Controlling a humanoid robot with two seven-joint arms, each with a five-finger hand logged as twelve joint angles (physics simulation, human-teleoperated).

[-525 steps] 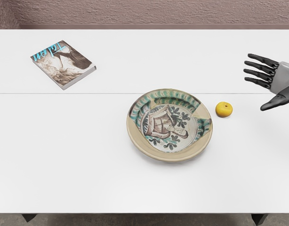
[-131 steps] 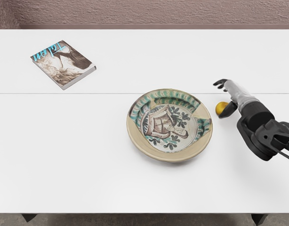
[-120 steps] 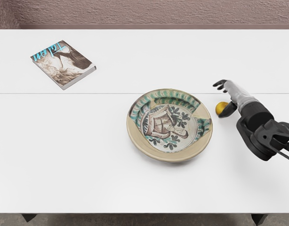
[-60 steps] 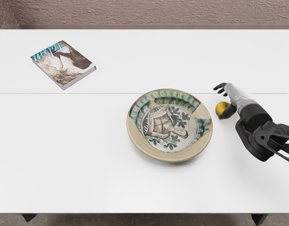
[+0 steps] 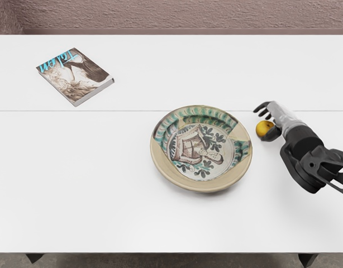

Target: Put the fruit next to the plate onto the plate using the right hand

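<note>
There is 1 yellow fruit [image 5: 265, 128]. It sits on the white table [image 5: 104, 190], just beside the right rim of the 1 painted plate [image 5: 160, 162], not on it. A thin strip of bare table shows between them.

The right hand [image 5: 272, 116] is curled around the fruit, with its fingers [image 5: 261, 108] behind it and its thumb in front. Its arm [image 5: 305, 159] comes in from the right edge and takes up the space to the right of the plate.

There is 1 book [image 5: 75, 75] far off at the back left, well away from the plate. The table is bare in front of the plate up to the near edge, and also to the left of it. There is more bare table behind the plate, up to the wall.
</note>
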